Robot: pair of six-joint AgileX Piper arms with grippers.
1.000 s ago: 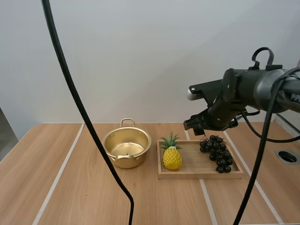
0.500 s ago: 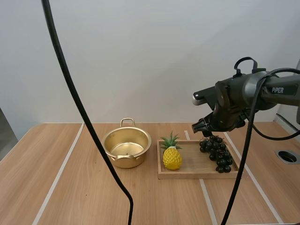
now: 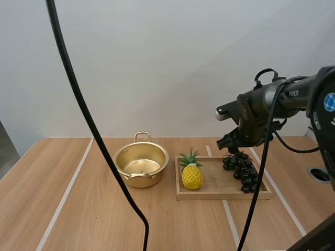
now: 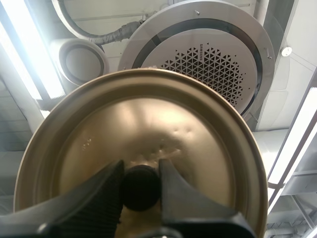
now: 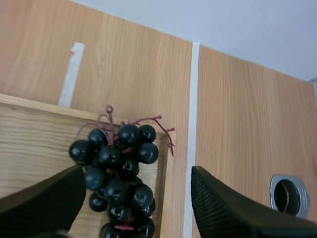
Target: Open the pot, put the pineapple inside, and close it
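Note:
The gold pot [image 3: 141, 165] stands open on the table, left of the wooden tray [image 3: 217, 194]. A yellow pineapple [image 3: 192, 175] stands upright at the tray's left end. Black grapes [image 3: 241, 170] lie at its right end. My right gripper [image 3: 226, 142] hovers just above the grapes. In the right wrist view it [image 5: 137, 171] is open, its fingers [image 5: 44, 201] wide apart on either side of the grapes [image 5: 116, 171]. My left gripper [image 4: 141, 171] is shut on the black knob [image 4: 141, 187] of the gold lid [image 4: 148, 124], held up in the air.
A metal-ringed hole [image 3: 321, 174] sits in the table to the right of the tray, also near my right finger [image 5: 290, 196]. White seams run front to back across the wooden tabletop [image 3: 78, 209]. Bare wood lies left of the pot and in front of the tray.
My right arm has come further into view, and its gripper has shifted from over the tray's middle to above the grapes. Pot, pineapple and grapes have not moved.

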